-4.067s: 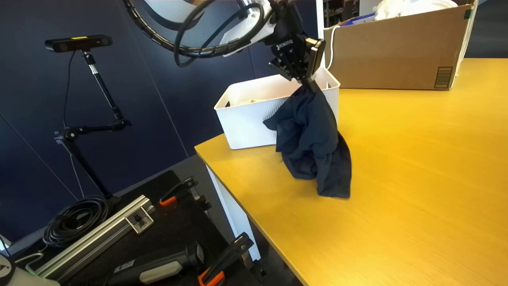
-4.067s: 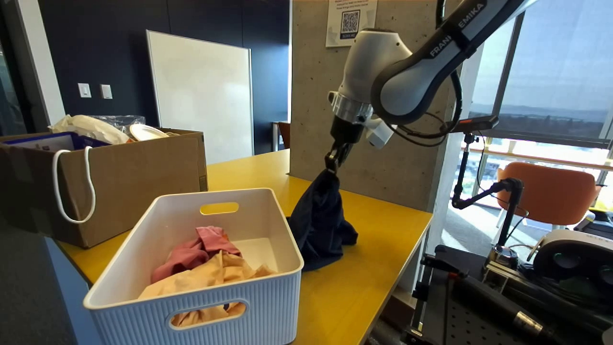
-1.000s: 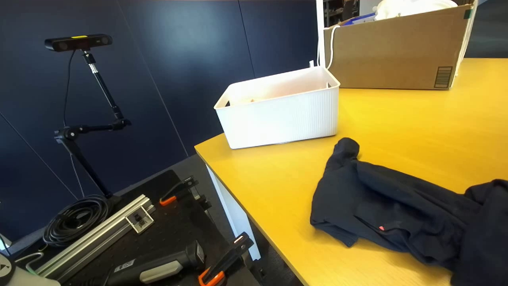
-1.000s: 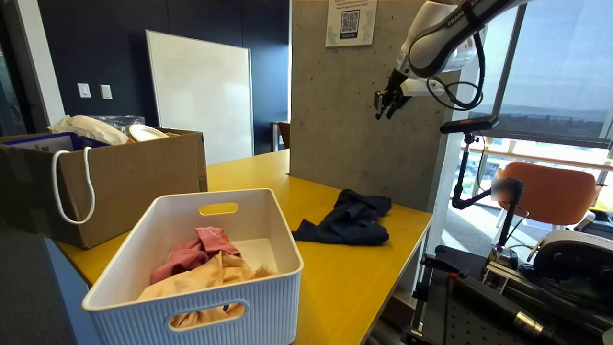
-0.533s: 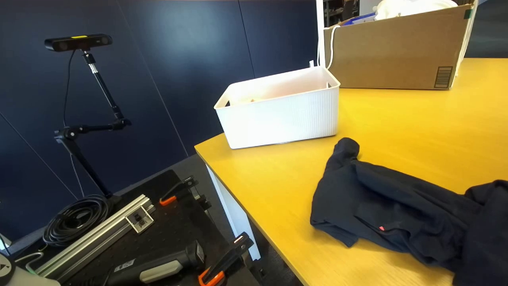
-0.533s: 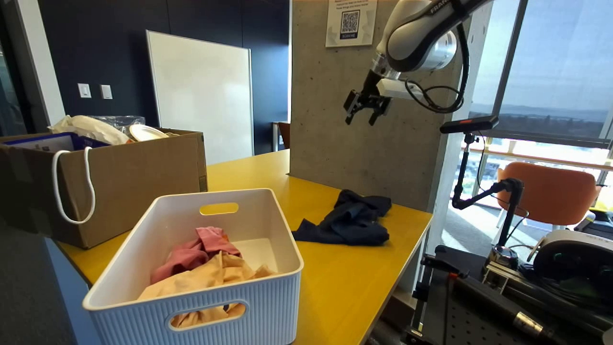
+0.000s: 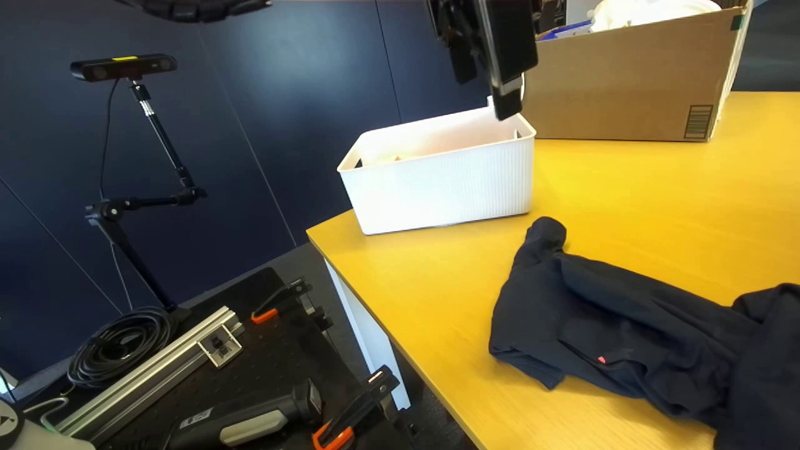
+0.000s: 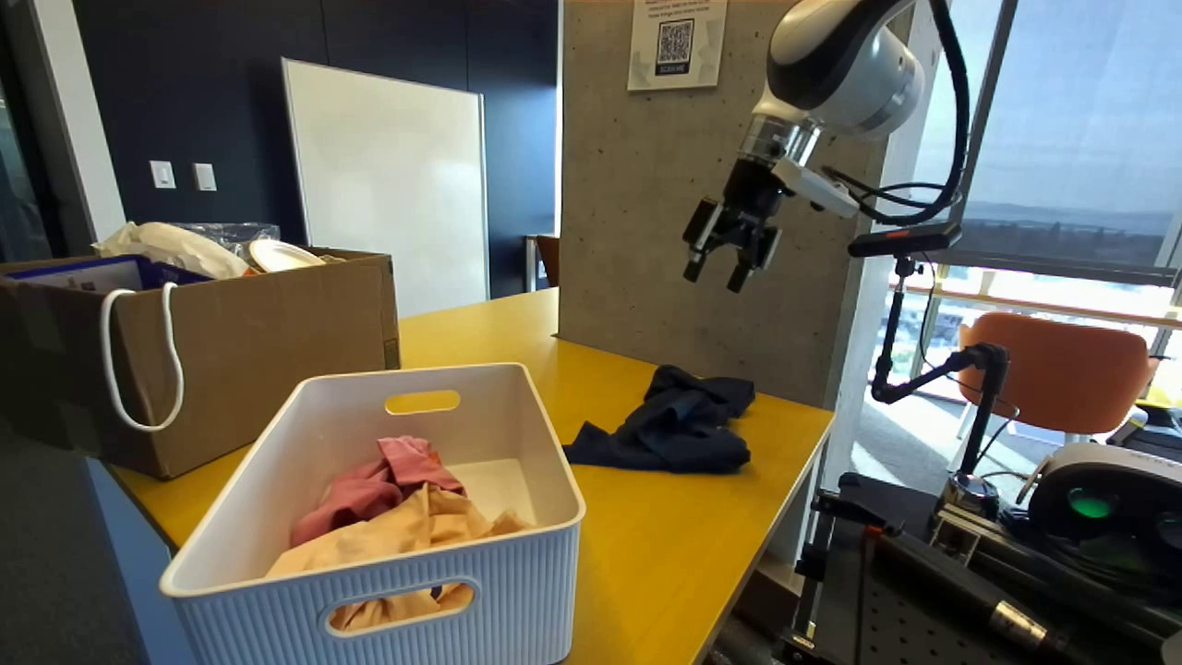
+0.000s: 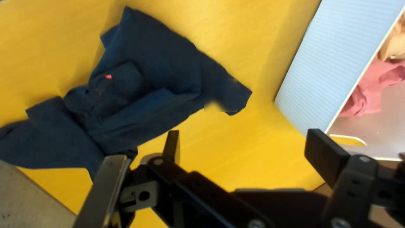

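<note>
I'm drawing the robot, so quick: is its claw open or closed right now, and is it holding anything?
Claw: open, holding nothing; the dark blue cloth lies on the table, apart from it.

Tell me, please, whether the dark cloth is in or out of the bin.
Out: the dark cloth lies crumpled on the table, beside the bin.

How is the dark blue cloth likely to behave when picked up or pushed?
The dark blue cloth would probably hang limp, since it lies in soft, irregular folds. It is likely light for its size, as its layers look thin. Pushed, it would likely bunch rather than roll, lying low on the yellow table.
</note>
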